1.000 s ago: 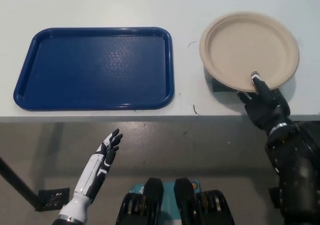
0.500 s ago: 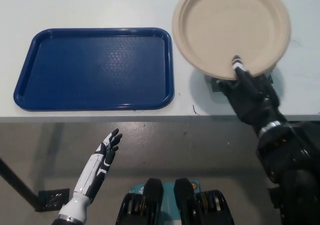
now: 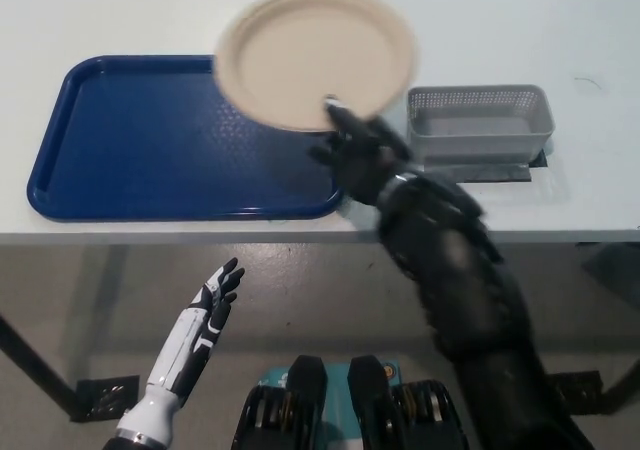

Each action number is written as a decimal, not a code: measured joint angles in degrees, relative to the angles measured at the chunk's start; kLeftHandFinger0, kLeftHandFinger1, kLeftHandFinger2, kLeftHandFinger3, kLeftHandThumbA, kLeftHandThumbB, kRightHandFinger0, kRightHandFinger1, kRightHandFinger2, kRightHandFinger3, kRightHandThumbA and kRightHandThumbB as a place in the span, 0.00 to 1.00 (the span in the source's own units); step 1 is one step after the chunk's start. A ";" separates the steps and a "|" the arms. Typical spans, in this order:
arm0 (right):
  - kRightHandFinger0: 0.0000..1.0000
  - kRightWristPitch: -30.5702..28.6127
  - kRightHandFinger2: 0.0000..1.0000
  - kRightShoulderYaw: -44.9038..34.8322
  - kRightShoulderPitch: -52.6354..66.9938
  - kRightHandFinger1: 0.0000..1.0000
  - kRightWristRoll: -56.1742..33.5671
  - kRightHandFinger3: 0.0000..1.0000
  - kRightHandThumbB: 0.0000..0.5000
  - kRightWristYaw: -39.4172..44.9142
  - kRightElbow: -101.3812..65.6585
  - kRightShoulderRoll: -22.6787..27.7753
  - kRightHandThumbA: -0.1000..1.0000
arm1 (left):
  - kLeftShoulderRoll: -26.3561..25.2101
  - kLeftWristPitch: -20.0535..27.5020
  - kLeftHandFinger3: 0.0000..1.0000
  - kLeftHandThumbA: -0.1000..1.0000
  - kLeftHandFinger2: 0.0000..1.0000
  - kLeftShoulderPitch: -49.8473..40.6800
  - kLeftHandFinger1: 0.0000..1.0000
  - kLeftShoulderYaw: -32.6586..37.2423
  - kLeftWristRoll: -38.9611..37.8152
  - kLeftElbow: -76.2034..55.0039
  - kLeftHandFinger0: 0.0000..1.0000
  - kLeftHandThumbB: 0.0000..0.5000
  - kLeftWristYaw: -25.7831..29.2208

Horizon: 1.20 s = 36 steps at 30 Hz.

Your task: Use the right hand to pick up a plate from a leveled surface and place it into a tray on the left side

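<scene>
A beige paper plate (image 3: 313,58) hangs in the air over the right end of the blue tray (image 3: 150,140), blurred by motion. My black right hand (image 3: 358,152) is shut on the plate's near rim, with one finger lying on the plate's upper face. The black arm reaches up from the bottom right across the table's front edge. My white left hand (image 3: 213,303) rests open below the table's front edge at the lower left, away from the tray.
A grey mesh basket (image 3: 480,123) stands upright on the white table (image 3: 500,20) to the right of the tray, with its open top empty. The table's front edge runs across the picture just below the tray.
My right hand has carried the plate up off the grey basket and leftward, so it now hangs over the tray's right end. The basket has come into sight. The left hand has not moved.
</scene>
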<state>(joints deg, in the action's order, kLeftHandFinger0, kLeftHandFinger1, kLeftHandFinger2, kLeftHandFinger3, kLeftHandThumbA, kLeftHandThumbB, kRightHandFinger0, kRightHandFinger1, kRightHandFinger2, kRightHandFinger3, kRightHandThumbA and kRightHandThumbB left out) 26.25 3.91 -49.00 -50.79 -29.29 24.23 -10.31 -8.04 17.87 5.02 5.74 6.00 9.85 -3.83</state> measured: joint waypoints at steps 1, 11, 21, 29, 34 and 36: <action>0.00 -0.37 0.80 -0.06 -1.34 0.31 0.80 1.00 0.11 0.55 2.66 -0.85 0.00 | 0.00 0.00 1.00 1.00 1.00 0.00 1.00 0.00 0.00 -0.04 1.00 0.30 -0.09; 0.00 -5.59 0.86 -1.54 -12.76 0.33 7.94 1.00 0.15 5.89 24.89 -5.99 0.00 | -0.12 -0.50 1.00 1.00 1.00 -0.01 1.00 0.03 -0.12 -0.36 1.00 0.32 -0.88; 1.00 -9.54 1.00 -4.44 -20.28 1.00 13.13 1.00 0.86 10.09 40.37 -7.73 0.78 | -0.12 -0.77 1.00 1.00 1.00 0.00 1.00 0.19 0.01 -0.36 1.00 0.35 -1.13; 1.00 -9.22 1.00 -2.06 -18.37 1.00 16.21 1.00 0.96 18.16 37.75 -5.60 0.99 | -0.24 -0.82 1.00 1.00 1.00 0.01 1.00 0.24 0.03 -0.37 1.00 0.31 -1.48; 1.00 -7.92 1.00 -3.27 -16.62 1.00 16.98 1.00 1.00 21.31 30.14 -3.34 0.96 | -0.47 -0.82 1.00 1.00 1.00 0.03 1.00 0.25 0.05 -0.37 1.00 0.32 -1.89; 1.00 -6.76 1.00 -3.82 -15.19 1.00 16.94 1.00 1.00 21.91 25.32 -2.63 0.95 | -0.45 -0.82 1.00 1.00 1.00 0.03 1.00 0.31 0.06 -0.35 1.00 0.32 -1.91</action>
<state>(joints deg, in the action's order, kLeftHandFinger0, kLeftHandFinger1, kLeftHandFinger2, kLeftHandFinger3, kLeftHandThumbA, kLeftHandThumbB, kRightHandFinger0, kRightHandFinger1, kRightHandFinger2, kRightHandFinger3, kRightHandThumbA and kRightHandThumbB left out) 19.49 0.09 -64.19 -33.85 -7.38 49.55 -12.93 -8.50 17.05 5.04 6.05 6.07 9.50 -5.75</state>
